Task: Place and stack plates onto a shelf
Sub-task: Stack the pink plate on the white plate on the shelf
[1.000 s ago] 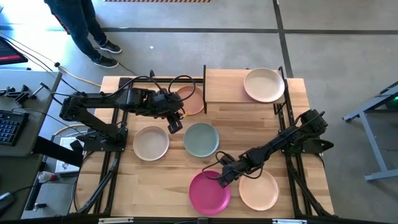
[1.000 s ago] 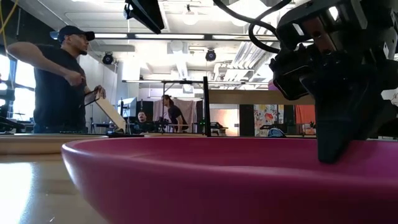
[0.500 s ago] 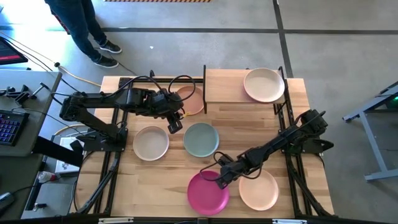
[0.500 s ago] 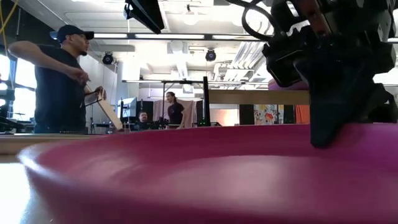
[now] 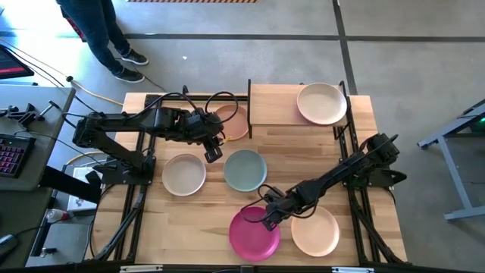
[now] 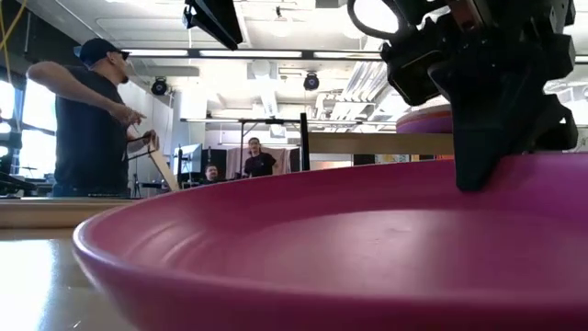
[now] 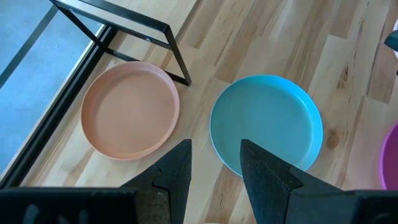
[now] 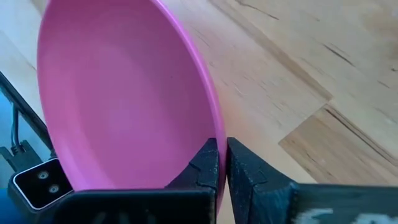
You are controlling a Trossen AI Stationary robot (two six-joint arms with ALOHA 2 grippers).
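A magenta plate [image 5: 253,236] lies near the table's front edge, tilted, with my right gripper [image 5: 268,221] shut on its rim. The low view shows the plate [image 6: 303,248] up close, with the gripper [image 6: 478,179] above its far side. My left gripper [image 5: 213,152] hangs open above the table between a cream plate [image 5: 184,174] and a grey-teal plate [image 5: 245,170], touching nothing. A peach plate [image 7: 129,110] rests flat beside the shelf's black upright. The shelf [image 5: 276,106] at the back carries a cream plate [image 5: 321,103]. My right gripper pinches the magenta plate's rim [image 8: 213,132] at its far right part between the two fingers, one finger [image 8: 205,160] on the inner side and one on the outer. The fingers slant down from the table's right. The held side is raised and the plate is tilted.
A pale pink plate [image 5: 315,231] lies flat just right of the magenta one, under my right arm. Bare wood lies at the table's near left. A person [image 6: 87,119] stands beyond the table's far left corner, and more people show in the room behind.
My right gripper has gone up a little with the magenta plate's rim. The held side of the plate has risen and the plate has tipped.
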